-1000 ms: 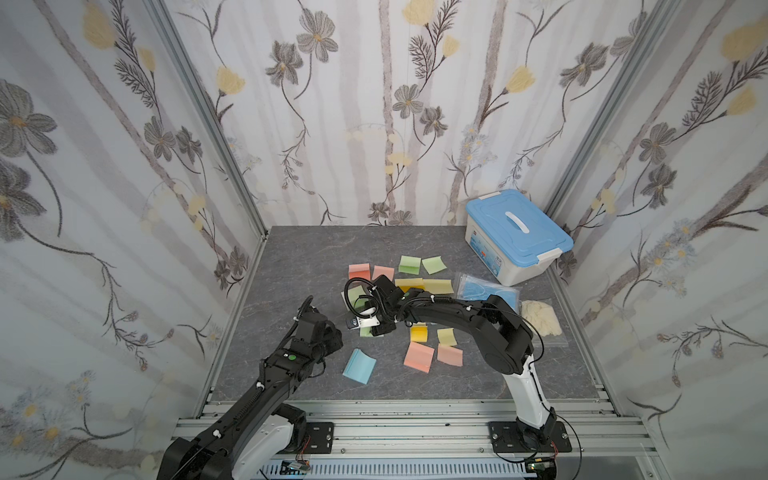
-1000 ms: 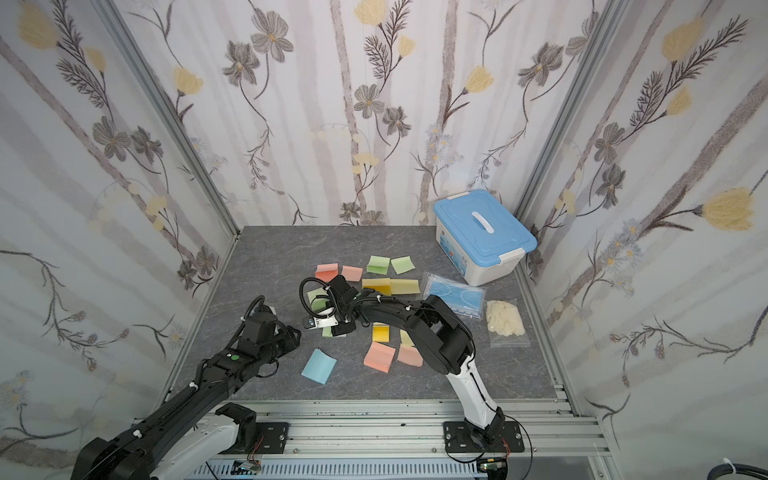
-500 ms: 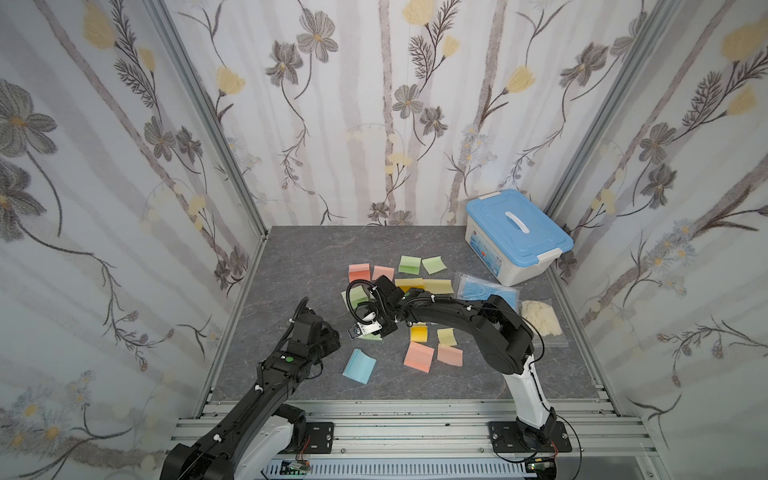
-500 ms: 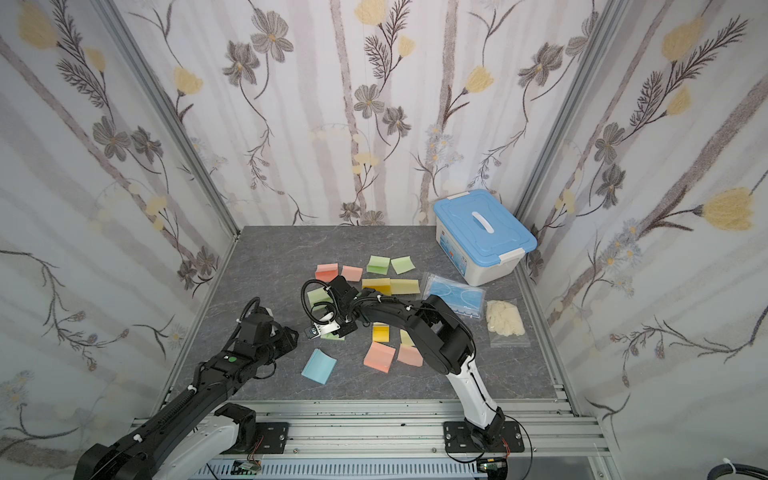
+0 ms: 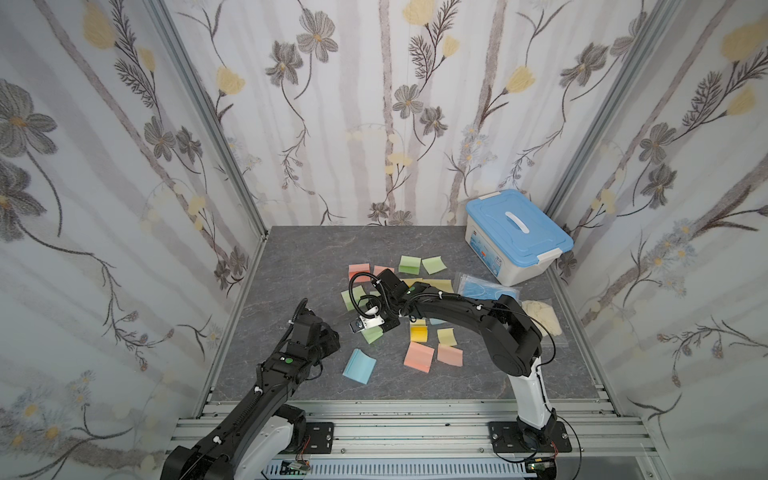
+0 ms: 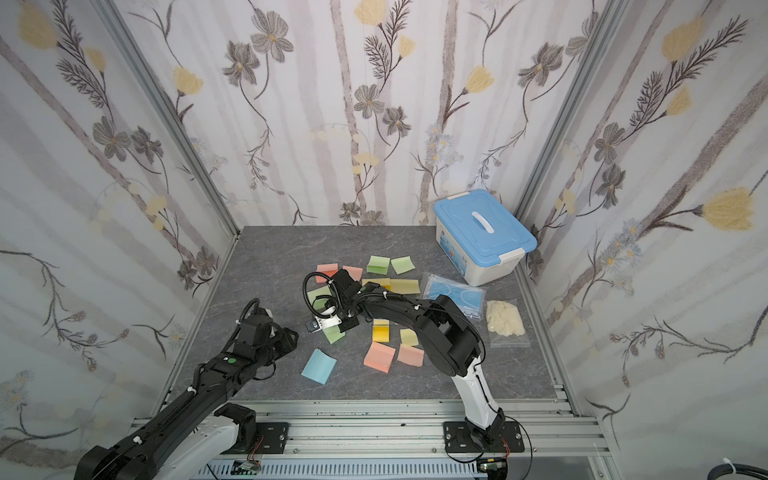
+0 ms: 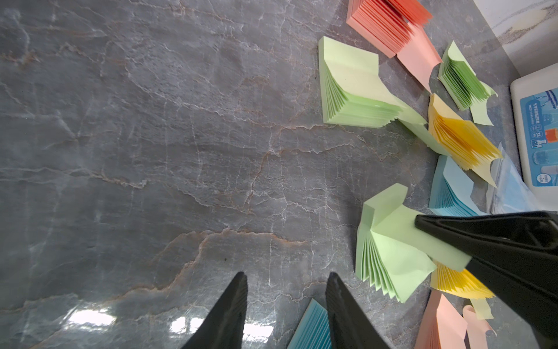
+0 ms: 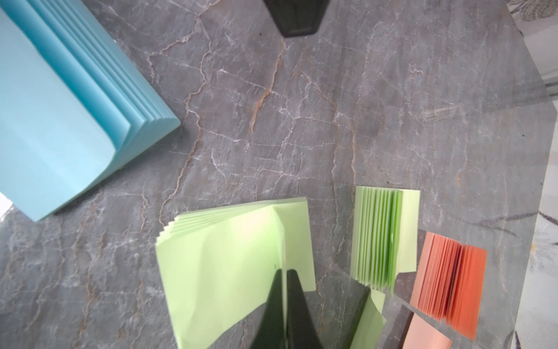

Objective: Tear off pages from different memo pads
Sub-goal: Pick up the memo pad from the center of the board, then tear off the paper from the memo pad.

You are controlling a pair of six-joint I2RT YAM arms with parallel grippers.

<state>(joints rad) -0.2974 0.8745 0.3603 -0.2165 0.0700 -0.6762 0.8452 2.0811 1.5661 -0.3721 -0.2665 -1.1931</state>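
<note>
Left wrist view: thin pale green paper page (image 7: pixel 397 225) is clamped in the closed right gripper (image 7: pixel 422 223), left gripper (image 7: pixel 285 276) half-spread and empty, so a peel-off pull is probably needed next.

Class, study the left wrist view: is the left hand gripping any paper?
No: the left hand has its jaws apart, gripping nothing, and the grey tabletop shows between their tips.

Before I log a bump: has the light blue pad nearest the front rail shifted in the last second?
No. The light blue pad keeps the same gap to the front rail in a top view.
</note>
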